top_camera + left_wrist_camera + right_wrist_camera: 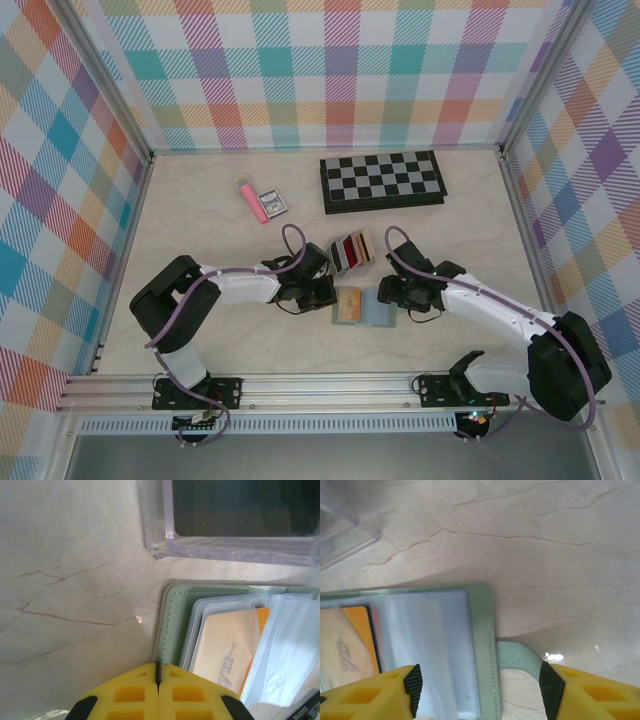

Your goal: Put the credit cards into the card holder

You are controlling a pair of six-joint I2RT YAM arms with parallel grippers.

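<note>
2 card holder [372,312] edges flanked: left pincer [158,672] pressed together, right pincer [481,685] spread.

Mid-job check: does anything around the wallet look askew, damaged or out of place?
Nothing stands out. The card holder lies open and flat, an orange card sits straight in a clear sleeve, and the closing tab sticks out from the edge under the open right gripper. The left gripper is shut at the opposite edge.
</note>
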